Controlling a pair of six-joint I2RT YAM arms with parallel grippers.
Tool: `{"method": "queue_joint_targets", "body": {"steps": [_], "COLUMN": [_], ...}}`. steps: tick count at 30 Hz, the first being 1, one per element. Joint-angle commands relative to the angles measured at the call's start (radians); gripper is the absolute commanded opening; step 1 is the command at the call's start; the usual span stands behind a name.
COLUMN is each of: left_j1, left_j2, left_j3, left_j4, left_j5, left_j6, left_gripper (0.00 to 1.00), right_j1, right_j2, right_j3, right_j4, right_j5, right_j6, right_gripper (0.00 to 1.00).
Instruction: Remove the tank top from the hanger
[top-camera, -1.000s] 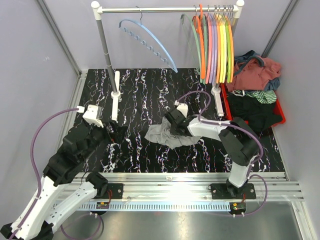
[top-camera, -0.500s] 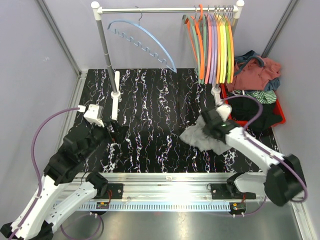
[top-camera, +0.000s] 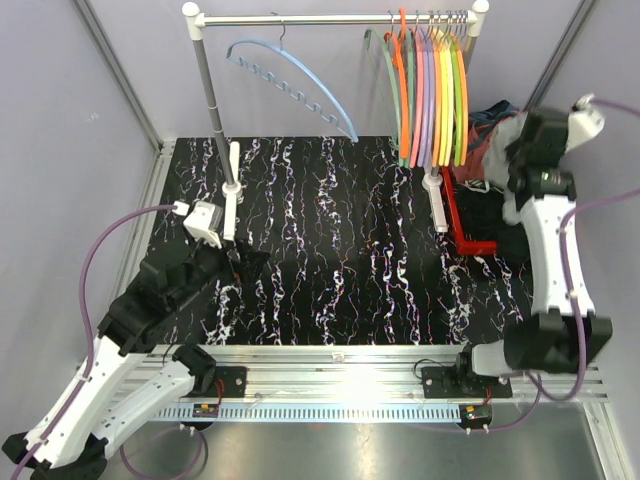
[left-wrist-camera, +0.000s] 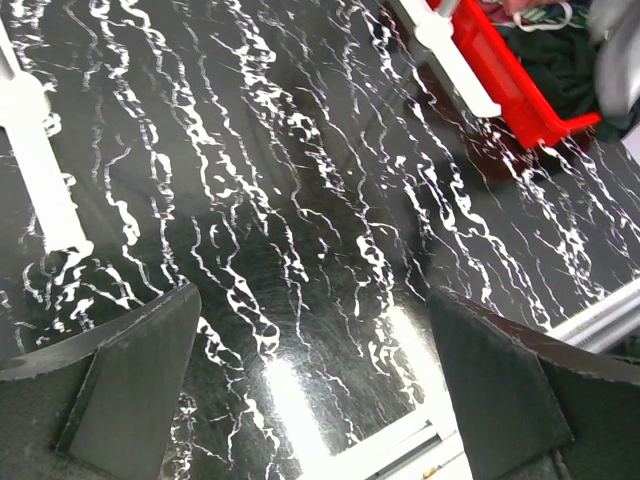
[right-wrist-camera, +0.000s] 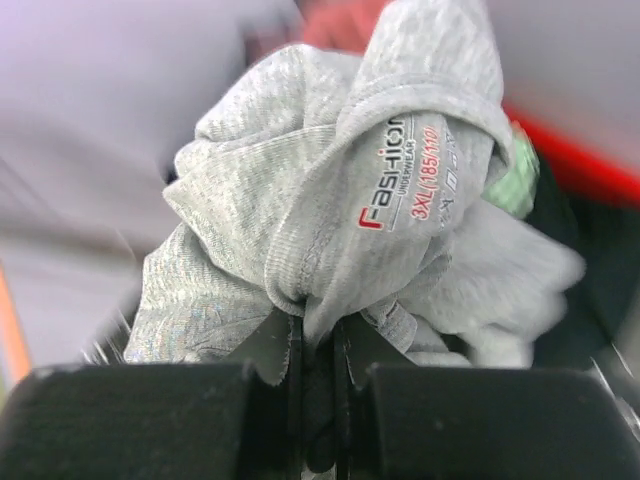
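The right gripper (right-wrist-camera: 318, 345) is clamped on the bunched grey tank top (right-wrist-camera: 330, 190) (its label reads 3XL), held up at the far right above the red bin (top-camera: 468, 232) of clothes. The blue hanger (top-camera: 295, 85) hangs on the rail (top-camera: 300, 19), well apart from it. The left gripper (left-wrist-camera: 315, 385) is spread wide over the near left of the table (top-camera: 330, 220).

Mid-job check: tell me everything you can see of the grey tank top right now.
The heathered grey knit tank top is bunched into a crumpled wad, on no hanger, one fold pinched between the shut jaws of the right gripper. A hemmed edge curls over the top, showing a printed label: "Fashion underwear, 3XL (185/110)" in red and dark letters. The red plastic bin sits blurred behind it; nothing else visibly touches it.
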Motion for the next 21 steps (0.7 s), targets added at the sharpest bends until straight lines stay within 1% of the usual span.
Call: {"method": "queue_joint_targets", "body": {"steps": [1,2,3,4,5,6,7,8,9,10,11,13,14,15,16,17,19,20,21], "left_j1": [-0.004,-0.004,-0.004,-0.005,-0.004,-0.004,-0.004,-0.004,-0.004,-0.004,-0.004,-0.004,-0.004,-0.004,-0.004,-0.004,-0.004,-0.004,-0.004], "left_j2": [0.030,0.036,0.042,0.044,0.044,0.039,0.037,0.034,0.025,0.021,0.016,-0.002,-0.005,-0.015,-0.016,-0.021,-0.029,-0.030,-0.033], "left_j3": [0.052,0.057,0.063,0.066,0.068,0.071,0.074,0.078,0.080,0.083,0.083,0.085,0.085,0.089,0.092,0.094,0.097,0.095,0.095], "left_j4": [0.051,0.045,0.042,0.037,0.035,0.034,0.032,0.026,0.022,0.017,0.009,0.005,-0.003,-0.011,-0.017,-0.027,-0.035,-0.034,-0.037], "left_j5": [0.079,0.094,0.101,0.108,0.110,0.111,0.115,0.110,0.107,0.101,0.093,0.084,0.081,0.079,0.078,0.073,0.069,0.069,0.069], "left_j6": [0.003,0.002,0.000,-0.001,-0.004,-0.008,-0.008,-0.008,-0.008,-0.008,-0.006,-0.009,-0.008,-0.005,-0.003,-0.001,0.002,0.005,0.005], "left_gripper": [0.99,0.99,0.99,0.99,0.99,0.99,0.99,0.99,0.99,0.99,0.99,0.99,0.99,0.99,0.99,0.99,0.99,0.99,0.99], "right_j1": [-0.047,-0.053,-0.061,-0.067,-0.073,-0.080,-0.090,-0.098,-0.104,-0.115,-0.116,-0.118,-0.121,-0.126,-0.129,-0.133,-0.142,-0.146,-0.150], "right_j2": [0.178,0.278,0.330,0.438,0.498,0.564,0.627,0.755,0.816,0.879,0.989,1.092,1.165,1.192,1.210,1.226,1.202,1.183,1.157], "right_j3": [0.276,0.327,0.373,0.469,0.522,0.577,0.681,0.727,0.766,0.841,0.872,0.950,0.962,0.964,0.950,0.940,0.903,0.897,0.890], "right_j4": [0.157,0.166,0.190,0.189,0.180,0.136,0.102,0.068,0.004,-0.035,-0.071,-0.196,-0.237,-0.280,-0.285,-0.284,-0.262,-0.254,-0.233], "right_j5": [-0.021,-0.010,-0.001,-0.015,-0.027,-0.035,-0.036,-0.068,-0.090,-0.114,-0.142,-0.142,-0.113,-0.121,-0.144,-0.209,-0.278,-0.299,-0.315], "right_j6": [-0.078,-0.102,-0.115,-0.135,-0.144,-0.152,-0.146,-0.127,-0.118,-0.109,-0.092,-0.066,-0.011,0.009,0.023,0.041,0.064,0.068,0.069], "right_gripper": [0.00,0.00,0.00,0.00,0.00,0.00,0.00,0.00,0.00,0.00,0.00,0.00,0.00,0.00,0.00,0.00,0.00,0.04,0.16]}}
